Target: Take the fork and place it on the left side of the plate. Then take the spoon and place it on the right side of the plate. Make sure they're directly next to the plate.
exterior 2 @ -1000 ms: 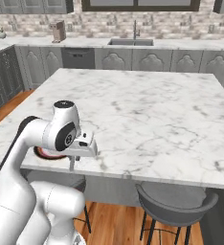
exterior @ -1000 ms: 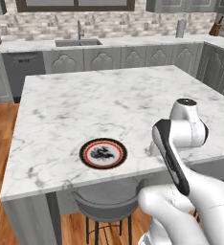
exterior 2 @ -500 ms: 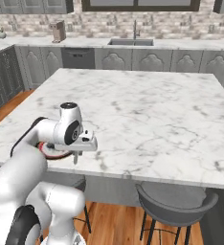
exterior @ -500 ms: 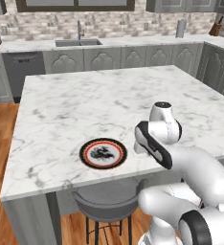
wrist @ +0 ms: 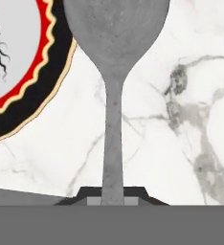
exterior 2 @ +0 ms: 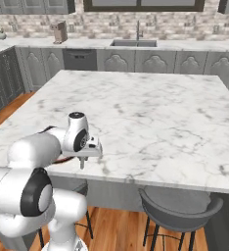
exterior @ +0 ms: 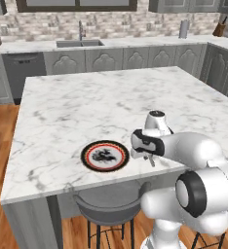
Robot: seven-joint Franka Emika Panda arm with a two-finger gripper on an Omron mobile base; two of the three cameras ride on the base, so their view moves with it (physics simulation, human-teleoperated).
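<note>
Plate (exterior: pixel 105 156): I see it on the island counter (exterior: pixel 111 107), near the front edge.
Gripper (exterior: pixel 150 161): just right of the plate, above the counter, closed on the spoon handle.
Spoon (wrist: pixel 115 72): in my hand view, its bowl overlaps the plate rim; the handle runs back to the fingertips.
Stool (exterior: pixel 106 209): before the counter, below the plate.
Sink (exterior: pixel 80 43): on the rear counter, behind the island.

My arm bends low over the near edge, wrist turned down, and my gripper (exterior: pixel 151 161) points downward with its jaws closed on a thin handle.
</note>
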